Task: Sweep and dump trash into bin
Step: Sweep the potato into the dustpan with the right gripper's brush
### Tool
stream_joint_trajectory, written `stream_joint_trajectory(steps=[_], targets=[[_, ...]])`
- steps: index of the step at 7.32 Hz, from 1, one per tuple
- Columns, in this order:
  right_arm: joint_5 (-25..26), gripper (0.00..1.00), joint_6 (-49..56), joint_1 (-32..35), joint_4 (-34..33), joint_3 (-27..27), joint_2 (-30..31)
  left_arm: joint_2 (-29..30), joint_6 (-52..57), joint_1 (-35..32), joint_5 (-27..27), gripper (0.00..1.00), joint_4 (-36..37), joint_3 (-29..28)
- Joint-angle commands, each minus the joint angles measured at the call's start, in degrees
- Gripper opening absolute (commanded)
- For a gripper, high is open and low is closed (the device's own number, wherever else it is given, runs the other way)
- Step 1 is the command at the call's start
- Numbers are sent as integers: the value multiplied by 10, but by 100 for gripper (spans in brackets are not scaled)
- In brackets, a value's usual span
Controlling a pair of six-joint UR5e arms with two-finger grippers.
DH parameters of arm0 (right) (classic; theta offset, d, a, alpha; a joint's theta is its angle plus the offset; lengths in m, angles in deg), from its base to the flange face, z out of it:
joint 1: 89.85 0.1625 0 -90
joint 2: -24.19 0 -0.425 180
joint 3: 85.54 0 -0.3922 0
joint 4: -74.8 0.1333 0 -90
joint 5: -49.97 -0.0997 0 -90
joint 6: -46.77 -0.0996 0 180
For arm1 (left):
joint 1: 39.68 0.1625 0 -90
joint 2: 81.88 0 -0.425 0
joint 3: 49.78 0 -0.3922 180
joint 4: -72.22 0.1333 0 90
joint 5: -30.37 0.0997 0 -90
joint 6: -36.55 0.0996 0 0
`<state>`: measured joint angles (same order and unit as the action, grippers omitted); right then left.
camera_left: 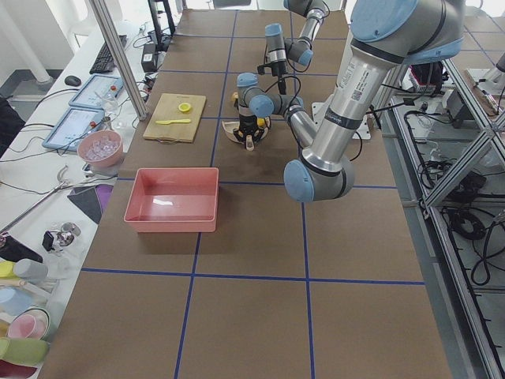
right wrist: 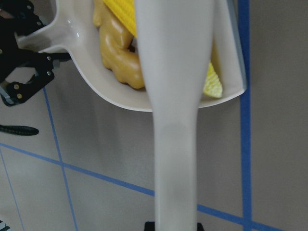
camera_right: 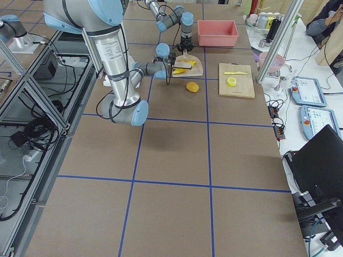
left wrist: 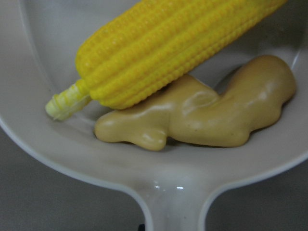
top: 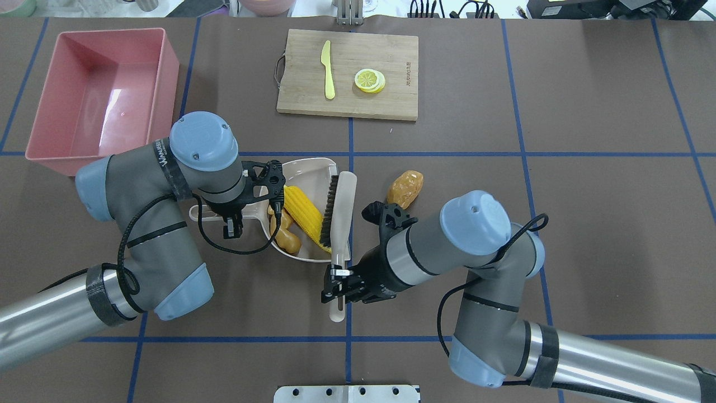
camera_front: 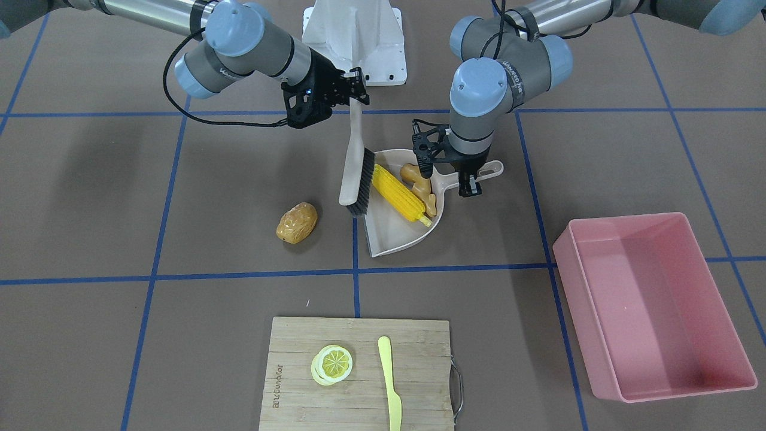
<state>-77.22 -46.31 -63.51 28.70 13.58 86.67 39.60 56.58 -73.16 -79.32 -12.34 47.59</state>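
Observation:
The beige dustpan (camera_front: pixel 389 230) lies mid-table with the yellow corn cob (camera_front: pixel 398 193) and the tan ginger root (camera_front: pixel 419 179) inside it; the left wrist view shows the corn (left wrist: pixel 168 53) resting on the ginger (left wrist: pixel 207 115). The brown-orange potato (camera_front: pixel 297 222) lies on the table outside the pan, beyond the brush. My left gripper (top: pixel 231 215) is shut on the dustpan's handle (top: pixel 204 211). My right gripper (top: pixel 337 274) is shut on the brush (top: pixel 338 207), whose bristles stand at the pan's open side against the corn. The pink bin (top: pixel 106 95) is empty.
A wooden cutting board (camera_front: pixel 299 347) with a lemon slice (camera_front: pixel 332 364) and a yellow knife (camera_front: pixel 390 383) lies at the table's far side. The bin stands far-left of the dustpan in the overhead view. Blue tape lines cross the brown table.

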Motion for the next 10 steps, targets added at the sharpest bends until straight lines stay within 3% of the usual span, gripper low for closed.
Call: stream_joint_trajectory(steps=[1, 2, 4, 5, 7, 10], targets=[[-84, 0, 43, 89, -7, 50, 78, 2, 0, 0, 0, 0, 0, -1], [-110, 0, 82, 110, 13, 51, 128, 2, 0, 0, 0, 0, 0, -2], [-110, 0, 99, 115, 132, 2, 213, 4, 0, -1, 0, 0, -1, -4], [-110, 0, 96, 113, 175, -35, 213, 6, 0, -1, -1, 0, -2, -9], [-106, 0, 85, 92, 180, -50, 185, 6, 0, 0, -1, 0, -3, -11], [-26, 0, 19, 2, 167, -63, 109, 5, -1, 0, -1, 0, -4, -12]])
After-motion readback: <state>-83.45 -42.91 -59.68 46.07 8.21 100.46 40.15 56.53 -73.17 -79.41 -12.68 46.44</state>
